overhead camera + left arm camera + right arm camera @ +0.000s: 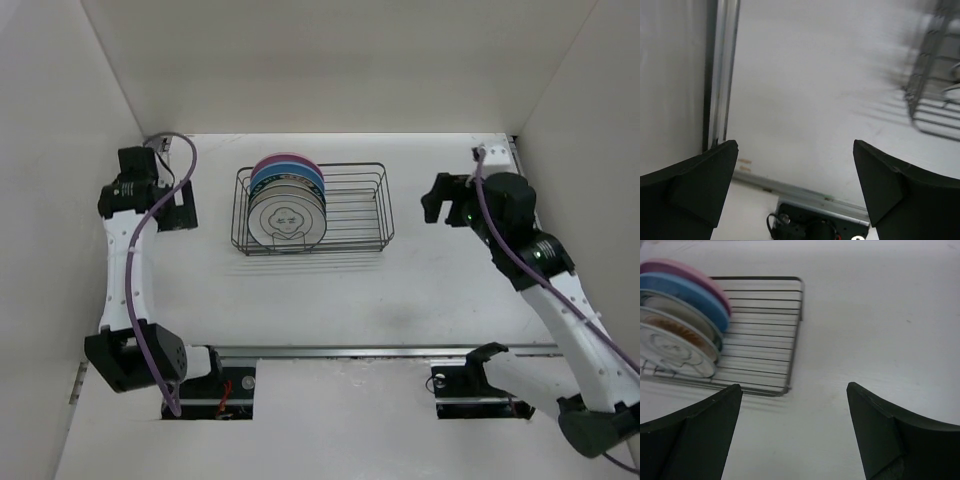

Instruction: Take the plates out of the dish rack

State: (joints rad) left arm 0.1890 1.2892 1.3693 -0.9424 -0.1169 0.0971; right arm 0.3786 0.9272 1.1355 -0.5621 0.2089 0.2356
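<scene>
The dark wire dish rack (350, 200) stands at the middle back of the table. Several plates stand upright in its left half: a white grey-rimmed one (287, 220) at the front, then others, a blue one (287, 174) and a pink one (285, 158) at the back. My left gripper (182, 212) is open and empty, left of the rack. My right gripper (436, 200) is open and empty, right of the rack. The right wrist view shows the rack (765, 330) and the plates (677, 347) ahead to the left. The left wrist view shows a blurred rack corner (935, 100).
White walls enclose the table on the left, back and right. A metal rail (380, 350) runs along the near edge by the arm bases. A small white fitting (490, 153) sits on the wrist of my right arm.
</scene>
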